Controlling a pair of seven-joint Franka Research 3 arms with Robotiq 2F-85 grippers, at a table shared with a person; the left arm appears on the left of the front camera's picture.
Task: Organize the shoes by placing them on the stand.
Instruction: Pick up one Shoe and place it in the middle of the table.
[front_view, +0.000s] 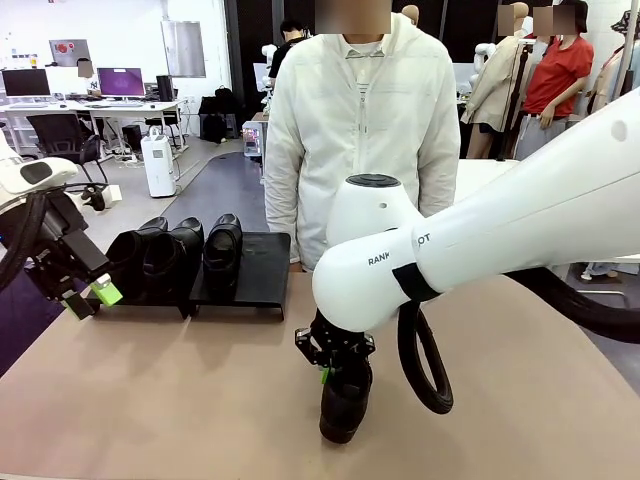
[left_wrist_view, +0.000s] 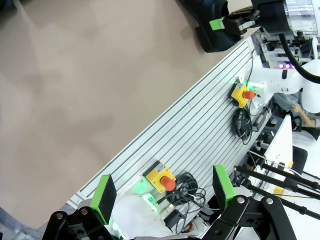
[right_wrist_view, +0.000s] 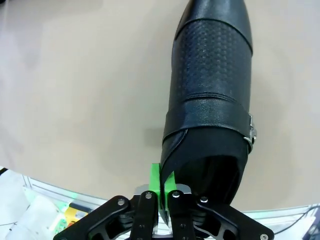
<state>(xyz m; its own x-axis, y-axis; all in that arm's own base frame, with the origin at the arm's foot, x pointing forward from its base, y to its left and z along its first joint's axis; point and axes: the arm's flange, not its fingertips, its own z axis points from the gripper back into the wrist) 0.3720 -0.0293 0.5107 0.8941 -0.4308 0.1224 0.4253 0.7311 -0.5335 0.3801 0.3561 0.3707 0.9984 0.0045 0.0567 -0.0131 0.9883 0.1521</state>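
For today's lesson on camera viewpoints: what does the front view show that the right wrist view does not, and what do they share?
Front view alone: the stand with three shoes on it, a person behind it, and the open left gripper.
Right wrist view alone: the green pads pinching the fourth shoe's collar, plus its side buckle.
Both: the right gripper shut on the fourth shoe over the tan table.

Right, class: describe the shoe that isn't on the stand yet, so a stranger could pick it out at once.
Start at the tan table and find its near edge, closest to the robot. There a black leather shoe stands apart from the three on the black stand at the far left. It alone has its collar pinched in the right hand.
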